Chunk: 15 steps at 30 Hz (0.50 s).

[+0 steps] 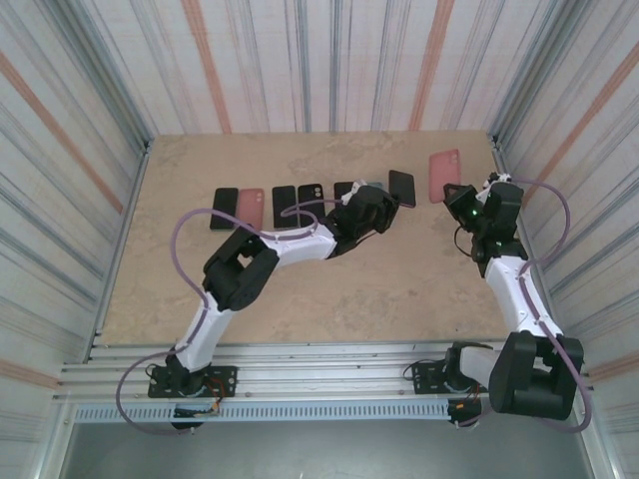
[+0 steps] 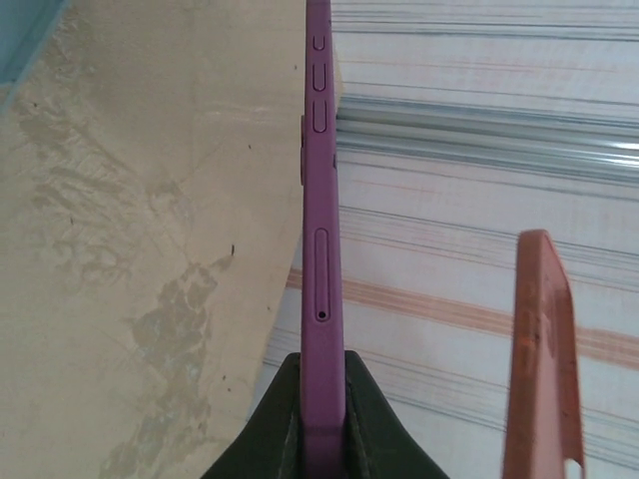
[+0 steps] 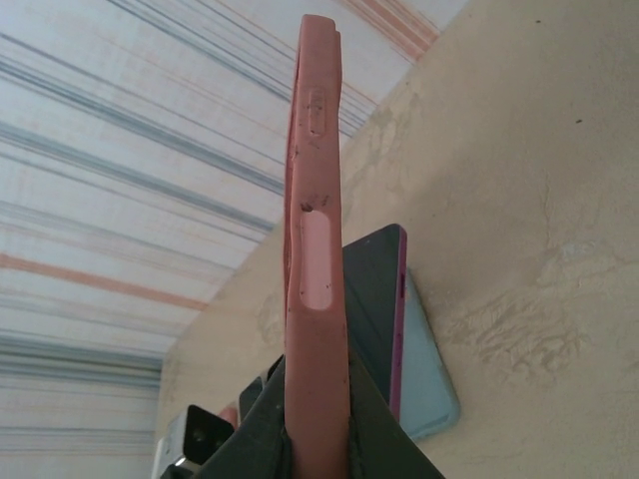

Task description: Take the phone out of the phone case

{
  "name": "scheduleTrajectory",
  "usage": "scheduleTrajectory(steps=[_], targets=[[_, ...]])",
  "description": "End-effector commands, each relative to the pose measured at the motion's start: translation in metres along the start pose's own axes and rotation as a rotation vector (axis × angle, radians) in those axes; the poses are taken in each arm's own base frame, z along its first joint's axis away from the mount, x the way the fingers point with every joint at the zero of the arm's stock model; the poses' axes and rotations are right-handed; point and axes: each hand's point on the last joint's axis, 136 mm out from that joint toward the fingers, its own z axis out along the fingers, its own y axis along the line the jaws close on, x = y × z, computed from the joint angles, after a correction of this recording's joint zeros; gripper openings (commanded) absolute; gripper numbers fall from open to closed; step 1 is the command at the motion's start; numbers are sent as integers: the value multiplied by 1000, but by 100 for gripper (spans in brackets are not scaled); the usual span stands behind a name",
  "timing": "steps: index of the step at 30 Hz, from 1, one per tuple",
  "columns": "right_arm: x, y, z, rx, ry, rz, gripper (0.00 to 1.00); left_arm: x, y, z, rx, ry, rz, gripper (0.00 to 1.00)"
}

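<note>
Left to right: spare phones (image 1: 285, 205) lie on the bench (image 1: 399, 289). The left fingers (image 2: 265, 434) pinch the purple phone (image 2: 321, 249) edge-on by one end, clear of its case (image 3: 315, 249), which the right fingers (image 3: 374, 444) clamp likewise. Risk: with so short an end-grip, either item may pivot and drop.

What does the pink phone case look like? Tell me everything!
The salmon-pink rubbery-looking phone case is seen edge-on from the wrist camera, sticking straight out of the right gripper's dark jaws, which pinch its near end. Its side has raised button bumps towards the far end, a long oval cut-out and small dark scuffs. It looks empty.
</note>
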Motion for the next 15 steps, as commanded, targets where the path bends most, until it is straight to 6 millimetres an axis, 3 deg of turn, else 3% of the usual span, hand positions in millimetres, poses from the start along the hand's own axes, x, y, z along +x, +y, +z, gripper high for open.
scheduleTrajectory(steps=[1,6,15], targets=[[7,-12,4,1,26,-8,2,-4,-33,8,109,-52,5,0],[8,-25,9,16,19,23,2,-7,-9,28,74,-75,-21,0],[12,-40,12,39,20,52,2,-6,10,52,58,-90,-24,0]])
